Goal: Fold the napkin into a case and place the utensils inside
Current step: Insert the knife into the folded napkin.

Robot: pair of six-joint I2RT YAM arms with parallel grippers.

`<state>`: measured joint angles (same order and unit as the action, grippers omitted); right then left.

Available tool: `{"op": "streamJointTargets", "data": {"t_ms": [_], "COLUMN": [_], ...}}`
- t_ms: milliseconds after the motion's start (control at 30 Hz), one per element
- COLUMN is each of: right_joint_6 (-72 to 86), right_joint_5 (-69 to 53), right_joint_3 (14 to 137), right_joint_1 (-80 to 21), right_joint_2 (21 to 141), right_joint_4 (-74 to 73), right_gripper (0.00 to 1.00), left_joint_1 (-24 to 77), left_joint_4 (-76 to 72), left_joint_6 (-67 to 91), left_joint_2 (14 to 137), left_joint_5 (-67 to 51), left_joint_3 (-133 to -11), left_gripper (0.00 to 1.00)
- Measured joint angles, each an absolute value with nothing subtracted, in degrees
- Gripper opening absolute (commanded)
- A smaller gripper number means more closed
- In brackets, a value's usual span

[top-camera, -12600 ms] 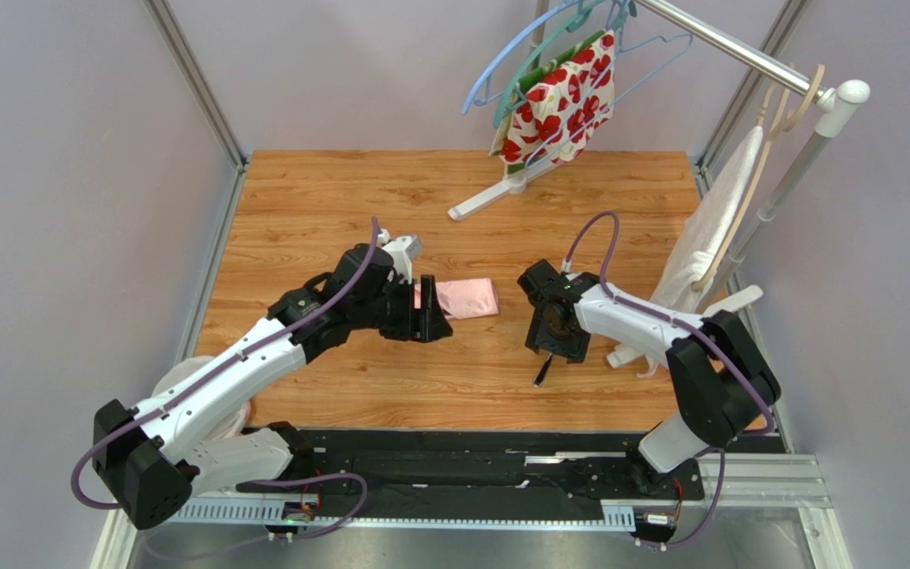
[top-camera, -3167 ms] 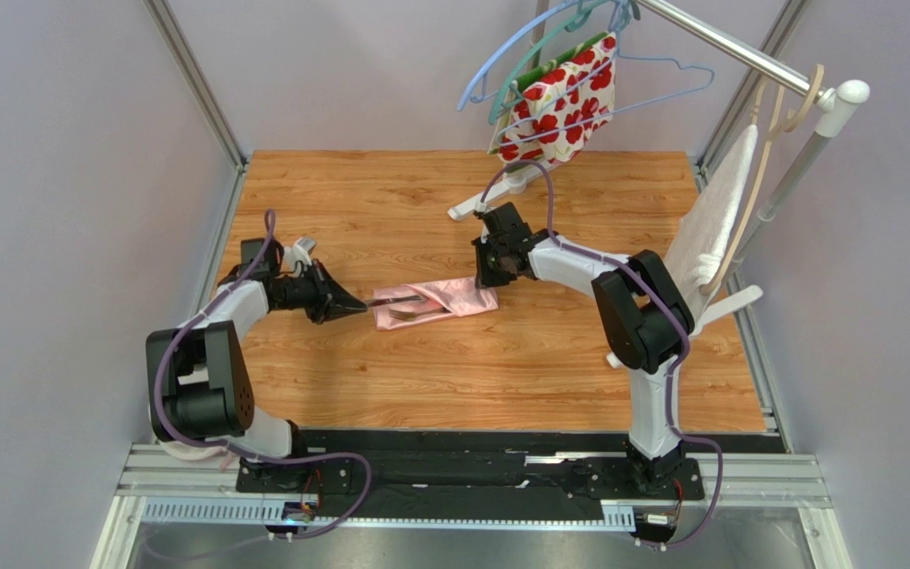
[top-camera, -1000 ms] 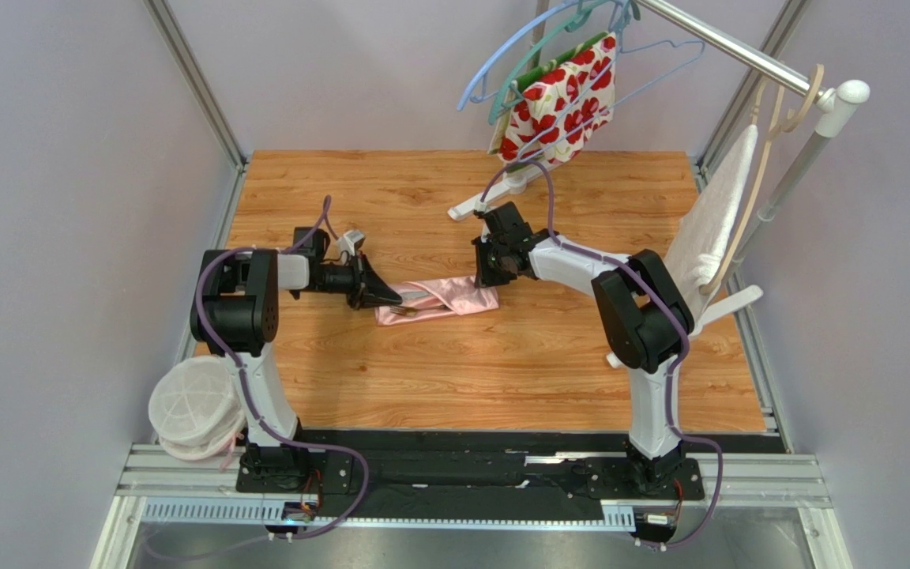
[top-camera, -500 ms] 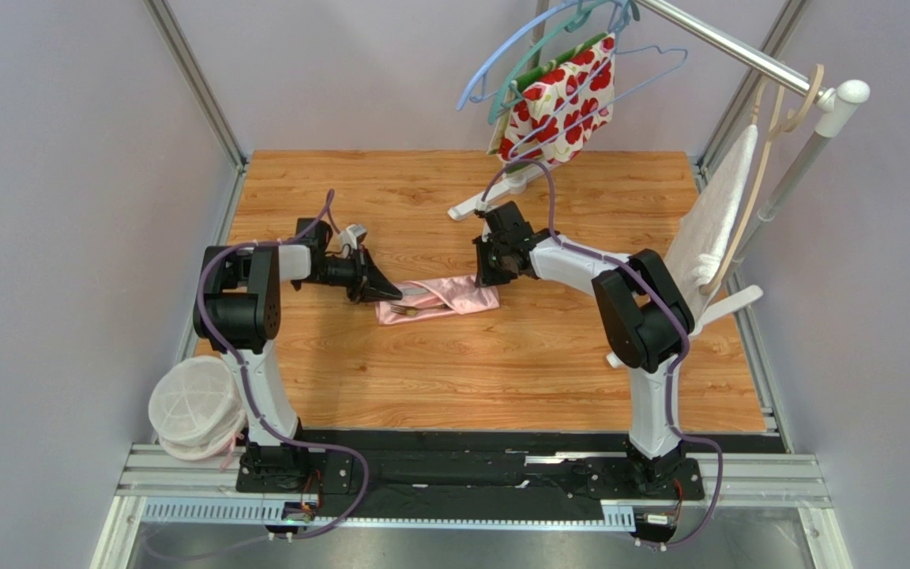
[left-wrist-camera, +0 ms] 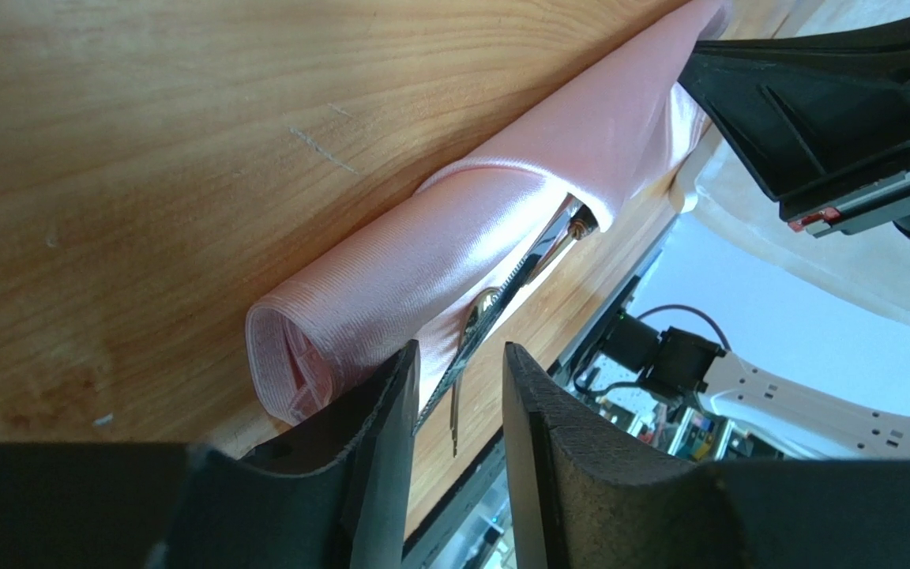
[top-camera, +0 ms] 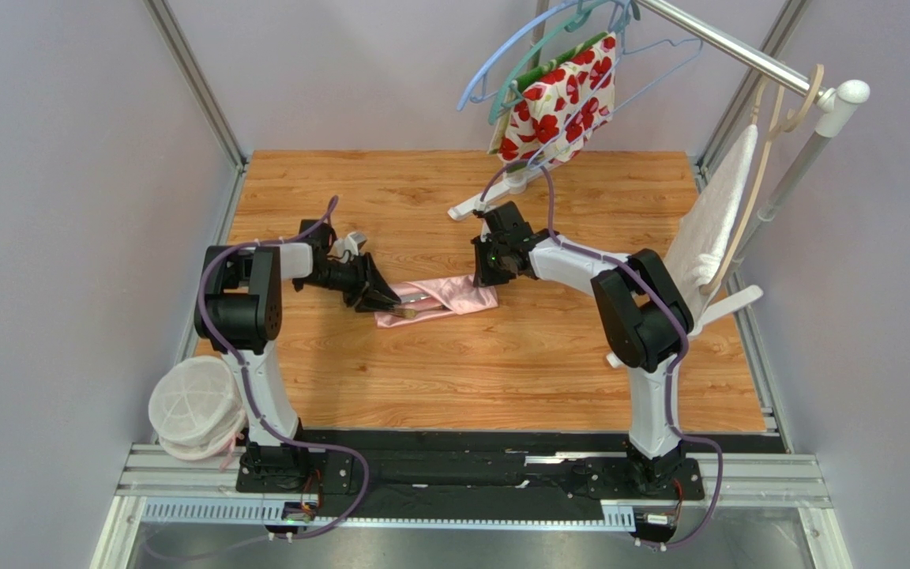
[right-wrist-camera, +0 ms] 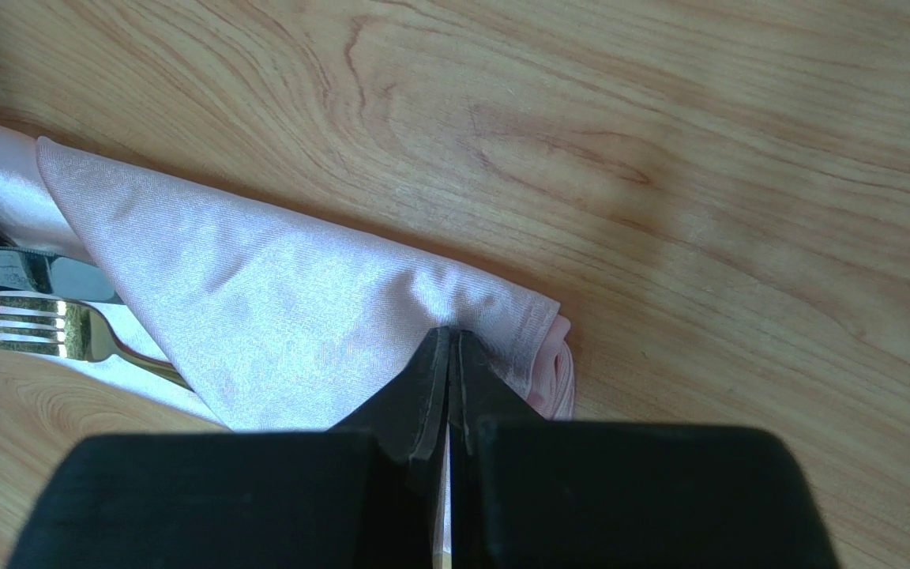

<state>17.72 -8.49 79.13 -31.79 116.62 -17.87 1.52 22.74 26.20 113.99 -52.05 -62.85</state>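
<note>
The light-pink napkin (top-camera: 438,295) lies mid-table, folded into an oblong case (left-wrist-camera: 448,255) with a slit along its near side. The utensils (left-wrist-camera: 507,291) lie inside the slit; fork tines (right-wrist-camera: 23,324) and a darker piece (right-wrist-camera: 33,275) show at the left end. My left gripper (top-camera: 379,295) (left-wrist-camera: 460,356) is open at the case's left end, its fingers (left-wrist-camera: 383,403) either side of a thin utensil tip without touching it. My right gripper (top-camera: 484,273) (right-wrist-camera: 450,340) is shut on a pucker of the napkin's top layer at the right end.
A clothes rack foot (top-camera: 507,190) stands just behind the right gripper, with hangers and a red-and-white floral cloth (top-camera: 561,101) above. A white cloth (top-camera: 709,231) hangs at the right edge. A white round object (top-camera: 193,403) sits near the left arm's base.
The left gripper has opened and let go of the utensil, which now rests in the napkin's slit. The right gripper has moved to the napkin's right end.
</note>
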Motion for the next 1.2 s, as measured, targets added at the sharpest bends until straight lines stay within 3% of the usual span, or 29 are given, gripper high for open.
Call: {"op": "streamJointTargets", "data": {"t_ms": [433,900,1200], "right_joint_6": [17.7,17.8,18.2], "right_joint_5": [-8.7,-8.7,-8.3], "right_joint_3": [79.1,79.1,79.8], "right_joint_1": [-31.8,-31.8,-31.9], "right_joint_2": [116.7,116.7,116.6], "right_joint_4": [-17.6,-17.6,-19.0], "right_gripper": [0.0,0.0,0.09], "left_joint_1": [0.6,0.6,0.8], "left_joint_4": [28.4,35.7,39.0], "left_joint_6": [25.0,24.9,25.0], "left_joint_2": [111.0,99.7,90.7], "left_joint_5": [-47.8,-40.7,-35.4], "left_joint_3": [-66.2,-69.3,-68.8], "left_gripper": [0.47,0.62,0.6]}}
